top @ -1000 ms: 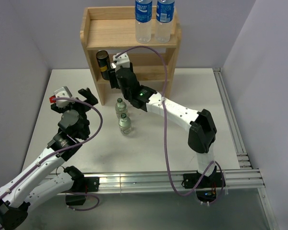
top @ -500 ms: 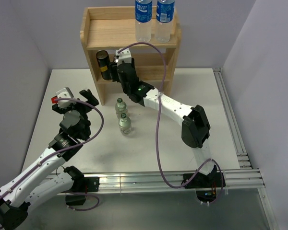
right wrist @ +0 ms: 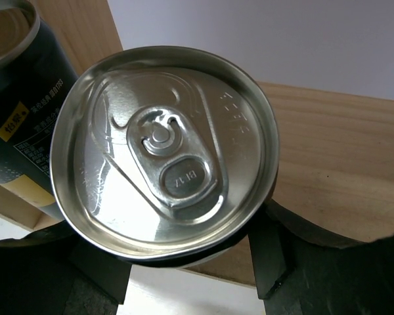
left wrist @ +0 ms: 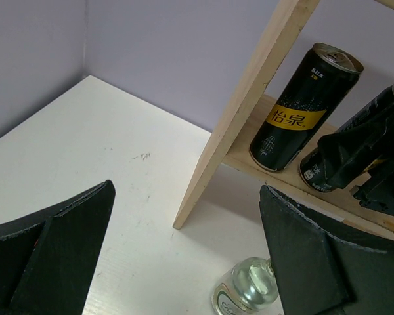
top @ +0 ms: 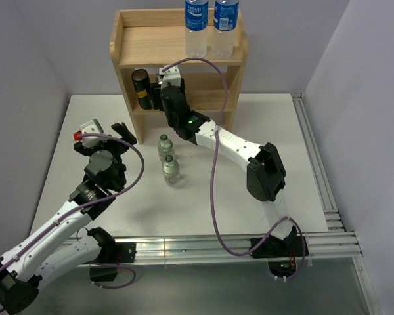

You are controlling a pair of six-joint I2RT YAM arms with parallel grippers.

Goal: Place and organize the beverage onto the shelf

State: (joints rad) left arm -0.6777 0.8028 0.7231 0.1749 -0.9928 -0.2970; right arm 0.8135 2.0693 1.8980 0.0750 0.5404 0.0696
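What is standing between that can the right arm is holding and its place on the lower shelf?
Nothing visible. The held can in the right fingers is already inside the lower tier of the shelf, with bare board beyond it. The other can stands beside it, near the side panel, not in its path.

A white table (top: 282,125) sits in a small booth; 3 plain, pale lilac walls (top: 26,39) close it in at the back and both sides; aluminium rails (top: 184,247) edge its near and right sides; the light is soft and even.
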